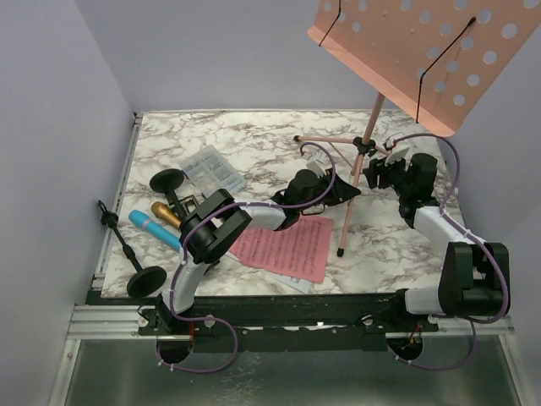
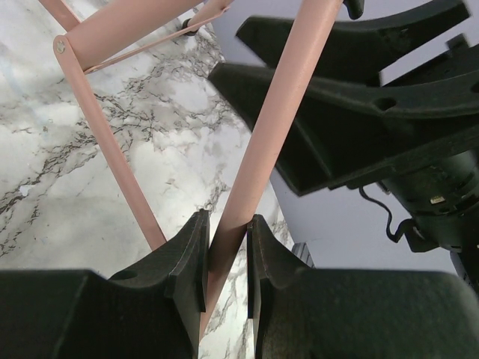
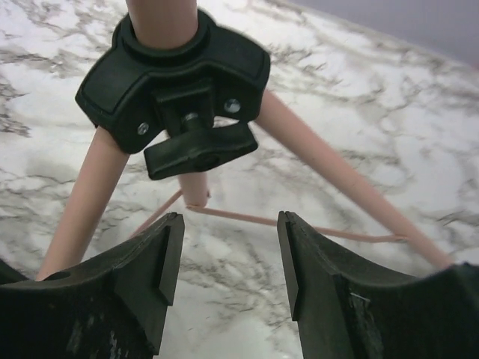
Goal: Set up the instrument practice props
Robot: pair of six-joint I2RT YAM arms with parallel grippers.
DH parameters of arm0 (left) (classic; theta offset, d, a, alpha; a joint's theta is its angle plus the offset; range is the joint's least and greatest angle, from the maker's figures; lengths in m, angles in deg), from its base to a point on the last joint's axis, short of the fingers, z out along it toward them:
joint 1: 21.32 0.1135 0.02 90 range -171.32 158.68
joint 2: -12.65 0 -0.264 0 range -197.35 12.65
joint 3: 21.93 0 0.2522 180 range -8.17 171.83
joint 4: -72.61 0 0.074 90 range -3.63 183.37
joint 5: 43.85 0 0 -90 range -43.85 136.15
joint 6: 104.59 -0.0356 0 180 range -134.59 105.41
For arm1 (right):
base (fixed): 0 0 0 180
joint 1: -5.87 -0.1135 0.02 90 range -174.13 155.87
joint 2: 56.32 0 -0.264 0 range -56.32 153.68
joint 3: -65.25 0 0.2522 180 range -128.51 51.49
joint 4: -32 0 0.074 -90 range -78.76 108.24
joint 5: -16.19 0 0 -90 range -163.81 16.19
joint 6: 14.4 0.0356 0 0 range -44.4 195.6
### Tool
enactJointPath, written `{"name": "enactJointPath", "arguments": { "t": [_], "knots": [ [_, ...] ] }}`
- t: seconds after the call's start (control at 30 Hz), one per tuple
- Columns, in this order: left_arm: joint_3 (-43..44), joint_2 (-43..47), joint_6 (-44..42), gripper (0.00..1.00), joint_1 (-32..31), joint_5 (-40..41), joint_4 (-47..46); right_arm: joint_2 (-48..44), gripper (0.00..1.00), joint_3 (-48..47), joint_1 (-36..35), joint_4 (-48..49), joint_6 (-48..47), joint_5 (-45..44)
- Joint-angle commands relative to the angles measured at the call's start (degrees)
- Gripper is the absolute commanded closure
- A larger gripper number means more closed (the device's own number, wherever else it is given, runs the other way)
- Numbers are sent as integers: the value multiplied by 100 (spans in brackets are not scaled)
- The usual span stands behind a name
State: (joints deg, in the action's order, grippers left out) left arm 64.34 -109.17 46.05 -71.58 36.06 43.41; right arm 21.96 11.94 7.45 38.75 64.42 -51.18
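On the marble table (image 1: 254, 144), right of centre – pink music rack (image 1: 423, 51): light, top-heavy, smooth thin tubes. Pinched at one leg (image 2: 277, 127) by left gripper (image 2: 227, 254); right gripper (image 3: 228, 254) spread, empty, before hub (image 3: 176, 67). Best gripped low.

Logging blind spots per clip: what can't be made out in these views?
- Top view: music rack upper part cut off by the frame; sheet-music pages print too small to read.
- Left wrist view: rack leg foot hidden by left gripper.
- Right wrist view: post above black hub cut off.
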Motion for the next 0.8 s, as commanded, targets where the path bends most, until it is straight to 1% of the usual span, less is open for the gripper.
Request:
{"name": "enactJointPath", "arguments": {
  "t": [0.0,0.07,0.23,0.3,0.37,0.5,0.57,0.67,0.77],
  "knots": [
    [-334,-245,329,100,-10,-55,1106,-210,39,-42,44,749,-981,-83],
    [-318,-242,317,100,-10,-55,1106,-295,39,0,44,814,-1141,9],
    [-264,-279,308,100,-12,-88,1105,-499,41,118,35,1121,-1473,615],
    [-246,-288,321,100,-10,-98,1106,-464,41,110,35,1250,-1464,658],
    [-246,-294,311,100,-10,-99,1106,-360,42,-46,30,1136,-1481,804],
    [-235,-307,317,100,-10,-90,1106,-188,47,-206,0,1208,-1312,718],
    [-220,-313,317,100,-11,-90,1106,-84,54,-325,0,1218,-1021,471],
    [-228,-300,317,100,-10,-90,1106,134,67,-591,0,811,-257,118],
    [-255,-278,309,100,-10,-90,1106,201,72,-403,17,911,864,96]
  ]
}}
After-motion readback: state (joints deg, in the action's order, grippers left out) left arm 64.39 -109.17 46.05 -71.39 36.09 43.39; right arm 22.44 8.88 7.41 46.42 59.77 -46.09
